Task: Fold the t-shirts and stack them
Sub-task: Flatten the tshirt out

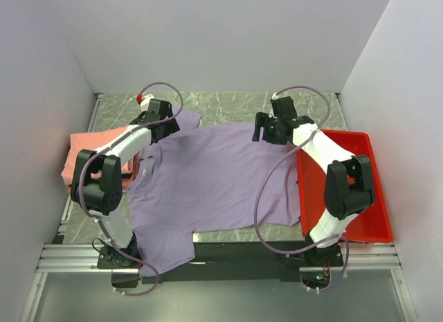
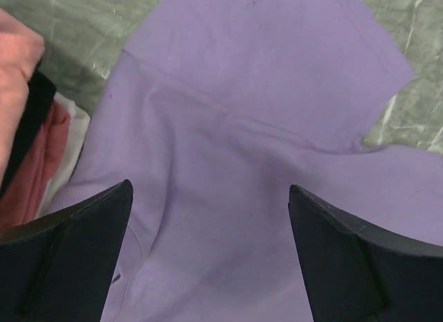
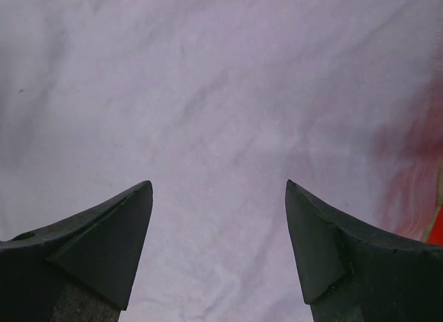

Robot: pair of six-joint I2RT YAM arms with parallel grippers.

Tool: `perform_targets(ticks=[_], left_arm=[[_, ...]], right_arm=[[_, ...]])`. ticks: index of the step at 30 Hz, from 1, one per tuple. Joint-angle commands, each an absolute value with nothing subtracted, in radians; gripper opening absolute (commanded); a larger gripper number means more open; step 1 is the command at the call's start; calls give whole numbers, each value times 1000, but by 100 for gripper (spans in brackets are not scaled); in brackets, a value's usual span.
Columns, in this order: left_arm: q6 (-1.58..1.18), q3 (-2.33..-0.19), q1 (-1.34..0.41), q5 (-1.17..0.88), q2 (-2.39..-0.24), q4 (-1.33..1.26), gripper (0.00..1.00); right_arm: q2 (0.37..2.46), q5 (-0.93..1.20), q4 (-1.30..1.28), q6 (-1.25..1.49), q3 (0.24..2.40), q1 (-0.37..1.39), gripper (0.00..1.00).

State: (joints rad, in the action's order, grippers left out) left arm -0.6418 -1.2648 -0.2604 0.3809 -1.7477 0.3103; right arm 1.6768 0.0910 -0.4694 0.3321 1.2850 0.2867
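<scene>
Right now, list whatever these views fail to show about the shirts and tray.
- Pink folded stack: top view, left arm covers its right side.
- Lavender shirt: right wrist view, frame edges cut off its outline.
- Red tray: top view, right arm hides part of it.

A spread t-shirt (image 1: 208,183) lies flat across the middle of the tabletop (image 1: 228,104), with the folded t-shirts (image 1: 86,145) stacked just beside its left side, the tray (image 1: 360,228) along its right edge, the left hand (image 1: 163,124) over its far-left sleeve and the right hand (image 1: 266,131) over its far-right part.
</scene>
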Motion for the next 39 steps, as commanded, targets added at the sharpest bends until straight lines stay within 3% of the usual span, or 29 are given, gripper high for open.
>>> perform_targets(ticks=[1,12,25,39], left_arm=[[-676,-1275,-264,357,-1747,293,100],[-707,-1347,-258,394,-1907,356,100],[-710,-1269,-256,396,-1858,322,99],[-759,-1125,-258,423,-1669,334,99]], right_arm=[[1726,23,-468,333,1327,284,84],[1952,-93,-587,308,1592,232,84],[2285,-37,-784,141,2092,129,80],[2407,-20,-835,97,2168,83,65]])
